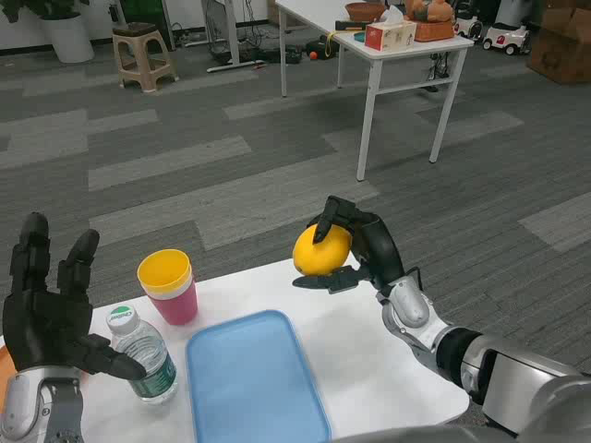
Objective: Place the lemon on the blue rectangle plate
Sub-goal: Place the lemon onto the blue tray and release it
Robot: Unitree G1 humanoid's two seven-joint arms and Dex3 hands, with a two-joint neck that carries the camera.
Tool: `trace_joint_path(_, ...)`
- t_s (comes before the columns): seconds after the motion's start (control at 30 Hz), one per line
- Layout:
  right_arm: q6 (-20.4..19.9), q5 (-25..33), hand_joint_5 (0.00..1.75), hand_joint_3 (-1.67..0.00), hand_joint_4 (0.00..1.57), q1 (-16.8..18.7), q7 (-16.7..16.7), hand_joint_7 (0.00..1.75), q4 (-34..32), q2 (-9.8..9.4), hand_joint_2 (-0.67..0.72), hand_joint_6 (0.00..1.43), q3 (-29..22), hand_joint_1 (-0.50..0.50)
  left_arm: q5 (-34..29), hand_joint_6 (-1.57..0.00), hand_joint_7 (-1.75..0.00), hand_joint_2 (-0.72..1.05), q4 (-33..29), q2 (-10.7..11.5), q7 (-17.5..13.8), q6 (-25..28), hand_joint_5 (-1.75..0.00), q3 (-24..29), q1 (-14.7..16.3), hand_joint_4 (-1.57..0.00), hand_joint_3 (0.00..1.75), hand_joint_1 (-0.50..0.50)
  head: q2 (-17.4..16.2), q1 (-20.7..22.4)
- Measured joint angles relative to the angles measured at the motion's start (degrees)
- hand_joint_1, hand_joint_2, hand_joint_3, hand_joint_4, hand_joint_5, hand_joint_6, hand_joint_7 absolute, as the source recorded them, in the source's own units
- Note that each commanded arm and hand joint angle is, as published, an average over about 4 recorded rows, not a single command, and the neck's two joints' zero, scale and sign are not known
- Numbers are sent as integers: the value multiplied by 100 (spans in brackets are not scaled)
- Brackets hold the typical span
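Note:
My right hand [358,247] grips the yellow lemon [321,250] and holds it in the air above the far right part of the white table [369,360]. The blue rectangle plate [254,378] lies flat on the table, below and to the left of the lemon, with nothing on it. My left hand [51,309] is raised at the left edge of the table, its fingers spread and holding nothing, right beside a water bottle.
A clear water bottle [143,355] with a white cap stands just left of the plate. Behind it stands a yellow cup stacked in a pink cup [168,286]. Across the carpet are another white table [369,46] and a stool [143,55].

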Motion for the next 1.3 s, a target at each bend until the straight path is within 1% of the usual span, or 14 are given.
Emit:
trace_joint_path(0.13,-9,-4,155,-56,128,-1,-5,168,0,3,-41,117,76,-8,-15,0,-14,-64,0,-28,0,0,-72,-3,1,0,9,-20,-79,36)
trace_joint_path(0.2,-12,-4,155,-56,128,-1,-6,168,0,4,-41,117,82,-8,-28,0,-14,-64,0,-42,0,0,-72,-8,1,0,9,-19,-74,39)
trace_joint_path(0.33,-15,-4,155,-56,128,-1,-5,171,4,4,-48,117,83,-8,-42,0,-14,-64,0,-58,0,0,-72,-13,1,0,7,-19,-80,55)
trace_joint_path(0.47,-21,-4,155,-56,128,-1,-5,173,56,6,-43,117,84,-8,-44,0,-14,-64,0,-87,0,0,-72,-13,1,0,7,-19,-118,72)
trace_joint_path(0.53,-23,-4,155,-56,128,-4,-5,169,97,9,-43,117,88,-8,-48,-1,-14,-64,1,-94,0,0,-72,-13,0,0,7,-19,-159,88)
trace_joint_path(0.6,-23,-4,155,-56,128,-19,-6,171,134,13,-43,117,93,-8,-56,-1,-14,-64,1,-94,0,0,-72,-13,0,0,9,-19,-245,110)
trace_joint_path(0.63,-24,-4,155,-56,128,-34,-6,171,154,16,-41,117,96,-8,-62,-1,-14,-64,4,-94,0,0,-72,-13,0,0,9,-19,-311,133)
trace_joint_path(0.7,-26,-4,155,-56,128,-66,-7,169,193,24,-45,117,116,-8,-80,-1,-14,-64,25,-94,-1,0,-72,-13,-3,0,9,-19,-486,232)
trace_joint_path(0.87,-43,-4,155,-56,131,-210,-10,169,324,54,-41,119,437,-8,-117,0,-14,-64,138,-92,-1,-1,-72,-10,-42,0,9,-19,-1041,684)
trace_joint_path(0.97,-39,11,155,-56,131,-436,-18,169,460,76,-43,121,957,-8,-123,-1,-14,-64,174,-86,-2,-2,-72,-11,-112,0,4,-19,-1443,1018)
trace_joint_path(1.07,52,-1,155,-56,131,-644,5,168,546,121,-48,122,1539,-8,-126,-2,-14,-64,204,-82,-2,-2,-72,-16,-179,0,7,-19,-1740,1239)
trace_joint_path(1.1,99,-1,155,-56,131,-685,17,168,571,130,-48,121,1673,-8,-127,-2,-14,-64,221,-80,-2,-2,-72,-17,-188,0,9,-19,-1817,1301)
trace_joint_path(1.2,259,6,155,-56,131,-733,120,168,612,131,-48,120,1833,-8,-139,-1,-14,-64,286,-67,-2,0,-72,-32,-190,0,7,-19,-1964,1451)
trace_joint_path(1.3,486,11,162,-56,130,-778,322,168,617,133,-48,118,1976,-8,-155,0,-14,-64,326,-42,-2,2,-72,-52,-200,0,7,-19,-2058,1577)
